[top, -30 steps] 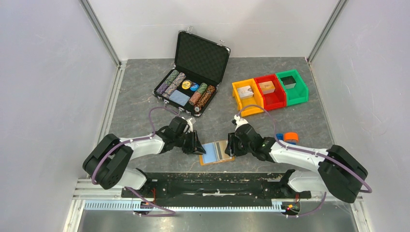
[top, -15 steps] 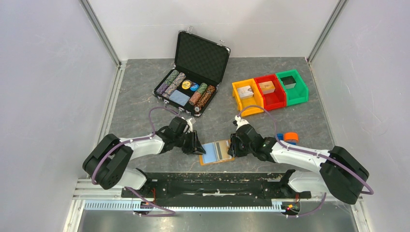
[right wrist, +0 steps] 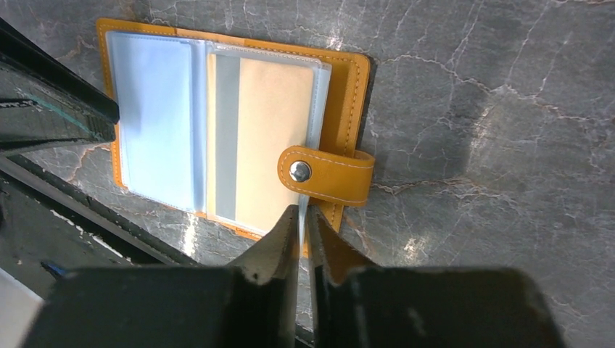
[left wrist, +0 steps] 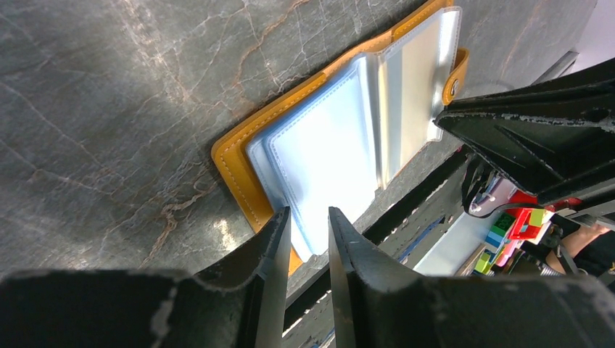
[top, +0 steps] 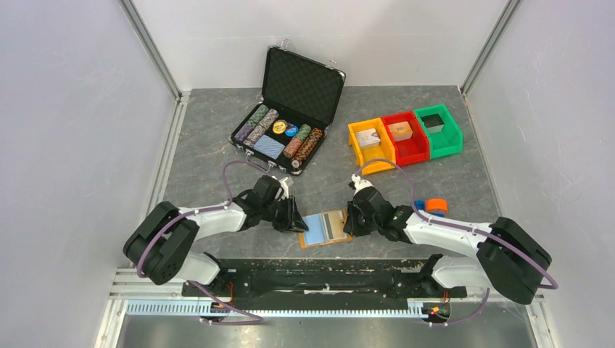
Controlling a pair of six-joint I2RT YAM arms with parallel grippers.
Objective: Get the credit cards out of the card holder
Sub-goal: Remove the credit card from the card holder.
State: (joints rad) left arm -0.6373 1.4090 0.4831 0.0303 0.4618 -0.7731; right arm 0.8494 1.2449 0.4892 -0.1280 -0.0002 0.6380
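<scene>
The orange card holder (top: 324, 229) lies open near the table's front edge, between my two grippers. A light blue credit card (right wrist: 152, 123) sits in a clear sleeve on its left half, and a pale beige one with a grey stripe (right wrist: 272, 130) on its right half. The snap strap (right wrist: 326, 174) folds over the right edge. My right gripper (right wrist: 303, 214) is pinched on the thin clear sleeve edge just below the strap; I cannot tell whether the card is in the pinch. My left gripper (left wrist: 306, 216) hovers at the blue side's corner, jaws narrowly apart, nothing clamped.
An open black chip case (top: 286, 109) with poker chips stands at the back. Orange (top: 370, 145), red (top: 405, 136) and green (top: 438, 130) bins sit back right. An orange and blue roll (top: 434, 205) lies beside my right arm. The black front rail (top: 319, 272) runs just below the holder.
My right gripper's jaws have closed together onto the sleeve edge at the holder's right side. The left gripper and the holder have stayed put.
</scene>
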